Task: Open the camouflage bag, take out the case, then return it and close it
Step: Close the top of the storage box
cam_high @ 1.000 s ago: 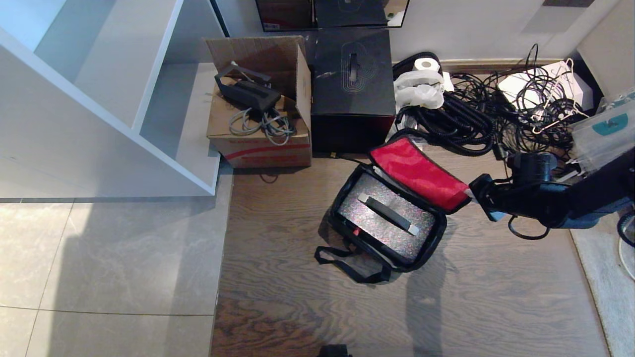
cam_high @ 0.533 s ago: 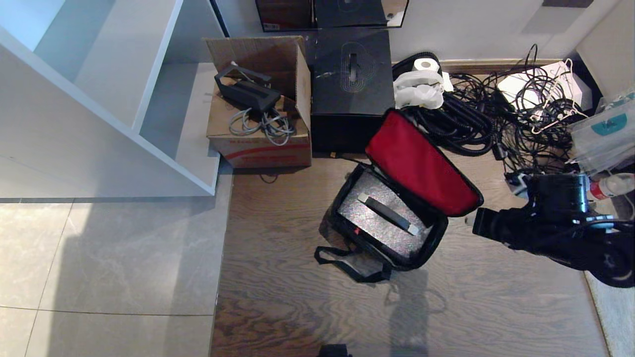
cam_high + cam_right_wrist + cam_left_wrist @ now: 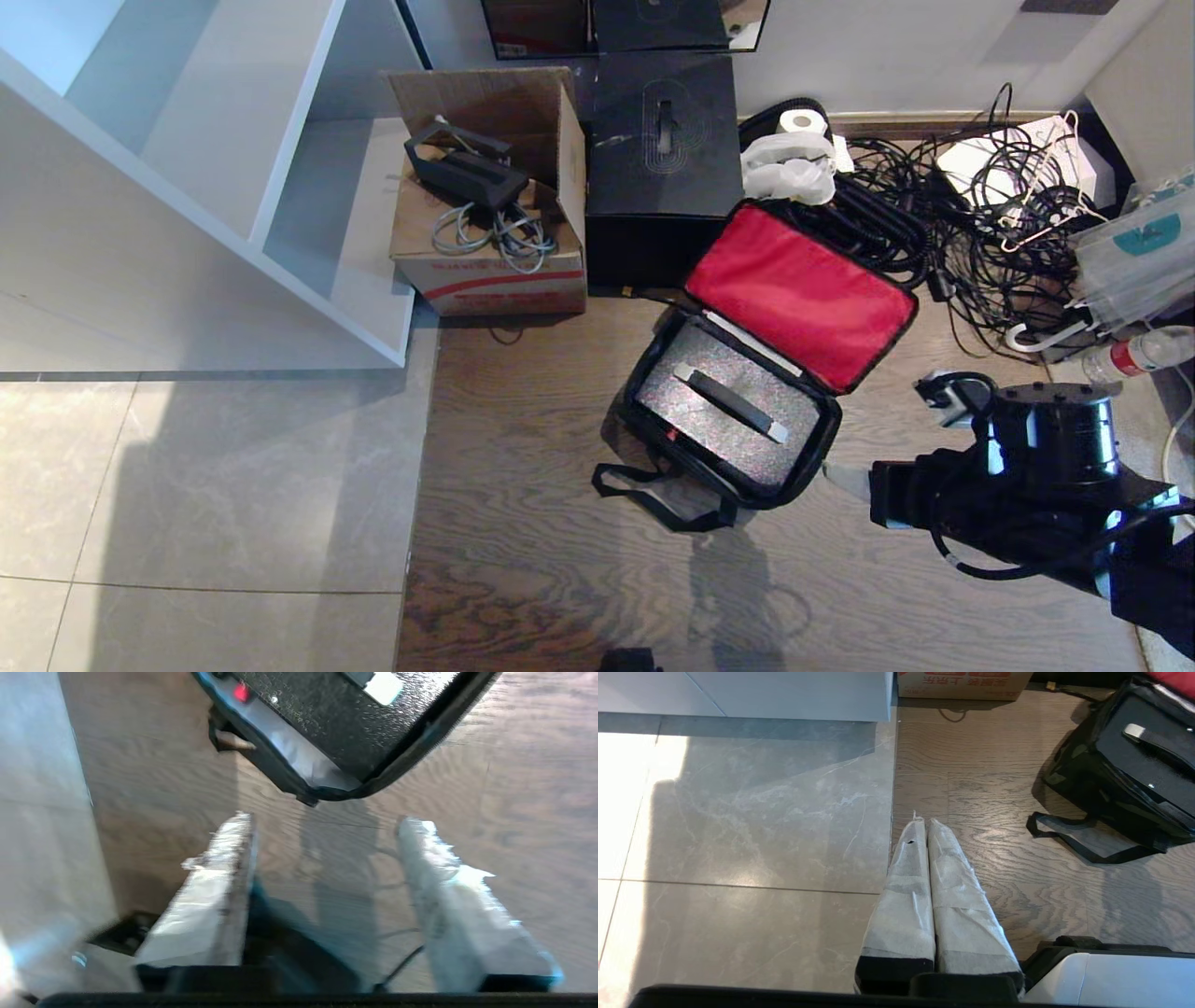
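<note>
The camouflage bag [image 3: 644, 411] lay open with the case [image 3: 728, 411] inside; the right gripper [image 3: 322, 826], fingers released, hovered right of it; the left gripper [image 3: 927, 823] was clenched on nothing.

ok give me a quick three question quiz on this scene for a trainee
1. True or false: the camouflage bag lies on the floor with its lid folded back, red lining showing.
2. Where is the case? A) on the cardboard box B) inside the open bag C) in the right gripper
3. Fill in: the right gripper hangs over the wood floor near the bag's corner with its jaws ____ and nothing between them.

Key: 1 true; 2 B; 3 open. The left gripper is shut, idle over the floor.
</note>
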`<state>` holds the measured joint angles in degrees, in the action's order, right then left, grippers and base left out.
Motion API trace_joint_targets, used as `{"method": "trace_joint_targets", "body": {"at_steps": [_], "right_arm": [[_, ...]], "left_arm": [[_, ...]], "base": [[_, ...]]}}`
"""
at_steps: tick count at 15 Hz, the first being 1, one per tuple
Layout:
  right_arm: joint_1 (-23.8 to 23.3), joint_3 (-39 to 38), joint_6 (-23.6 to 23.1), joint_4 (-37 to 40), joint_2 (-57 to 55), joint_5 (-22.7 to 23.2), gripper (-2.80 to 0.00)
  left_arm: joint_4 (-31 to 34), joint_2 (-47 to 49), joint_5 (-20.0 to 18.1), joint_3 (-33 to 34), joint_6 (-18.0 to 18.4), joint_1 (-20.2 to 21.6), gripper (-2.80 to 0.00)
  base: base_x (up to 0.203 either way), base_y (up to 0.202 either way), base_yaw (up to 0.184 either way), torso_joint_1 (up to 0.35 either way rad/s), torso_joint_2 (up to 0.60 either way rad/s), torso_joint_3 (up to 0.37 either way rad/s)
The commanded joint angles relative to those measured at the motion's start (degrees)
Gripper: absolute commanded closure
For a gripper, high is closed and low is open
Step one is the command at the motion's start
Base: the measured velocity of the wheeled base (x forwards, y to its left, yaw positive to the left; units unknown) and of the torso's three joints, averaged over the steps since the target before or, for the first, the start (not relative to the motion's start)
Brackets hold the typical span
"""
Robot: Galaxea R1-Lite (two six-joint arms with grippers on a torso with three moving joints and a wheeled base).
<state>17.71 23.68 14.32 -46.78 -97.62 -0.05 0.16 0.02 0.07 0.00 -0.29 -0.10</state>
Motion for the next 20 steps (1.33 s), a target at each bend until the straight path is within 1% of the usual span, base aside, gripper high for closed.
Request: {"method": "trace_joint_targets", "body": {"at_steps": [1, 2, 3, 4, 8, 10, 11, 13, 14, 16, 17, 20], "right_arm": [[-1.78, 0.69, 2.32, -0.44, 4.39, -5.15, -2.8], [-4.56, 0.95, 2.76, -0.12, 5.26, -7.9, -2.8], [-7.53, 0.79, 4.62, 1.07, 5.66, -9.49, -2.8], [-9.11, 1.36, 8.81, 3.1, 5.16, -9.95, -2.8], [-15.97, 10.48, 23.46, 9.29, -3.77, -10.15, -2.8], [-18.22, 18.31, 30.34, 12.94, -12.51, -9.88, -2.8], [-18.7, 21.99, 32.85, 14.49, -16.03, -9.74, -2.8], [-19.27, 31.68, 38.87, 17.71, -26.44, -9.26, -2.8], [-19.43, 37.03, 41.96, 18.98, -31.02, -8.32, -2.8], [-19.65, 49.23, 48.57, 20.91, -39.6, -3.82, -2.8], [-19.69, 54.08, 51.03, 21.41, -42.91, -1.68, -2.8], [-19.67, 67.8, 55.0, 21.54, -53.05, 3.04, -2.8]], "left_arm": [[0.02, -0.02, 0.01, 0.0, -0.06, 0.01, 0.0], [0.02, -0.02, 0.01, 0.0, -0.06, 0.01, 0.0], [0.02, -0.02, 0.01, 0.0, -0.04, 0.01, 0.0], [0.02, -0.02, 0.01, 0.0, 0.03, 0.01, 0.0], [0.02, -0.02, 0.01, 0.0, 0.03, 0.01, 0.0], [0.02, -0.02, 0.01, -0.09, -0.06, 0.01, 0.0], [0.02, -0.02, 0.01, 0.0, 0.03, 0.01, 0.0], [0.02, -0.02, 0.01, -0.01, -0.04, 0.01, 0.0], [0.02, -0.02, 0.01, -0.08, -0.04, 0.01, 0.0], [0.02, -0.02, 0.01, 0.0, 0.03, 0.01, 0.0], [0.02, -0.02, 0.01, 0.0, 0.02, 0.01, 0.0], [0.02, -0.02, 0.01, -0.09, 0.03, 0.01, 0.0]], "base": [[0.0, 0.0, 0.0, 0.0, 0.0, 0.0], [0.0, 0.0, 0.0, 0.0, 0.0, 0.0], [0.0, 0.0, 0.0, 0.0, 0.0, 0.0], [0.0, 0.0, 0.0, 0.0, 0.0, 0.0], [0.0, 0.0, 0.0, 0.0, 0.0, 0.0], [0.0, 0.0, 0.0, 0.0, 0.0, 0.0], [0.0, 0.0, 0.0, 0.0, 0.0, 0.0], [0.0, 0.0, 0.0, 0.0, 0.0, 0.0], [0.0, 0.0, 0.0, 0.0, 0.0, 0.0], [0.0, 0.0, 0.0, 0.0, 0.0, 0.0], [0.0, 0.0, 0.0, 0.0, 0.0, 0.0], [0.0, 0.0, 0.0, 0.0, 0.0, 0.0]]}}
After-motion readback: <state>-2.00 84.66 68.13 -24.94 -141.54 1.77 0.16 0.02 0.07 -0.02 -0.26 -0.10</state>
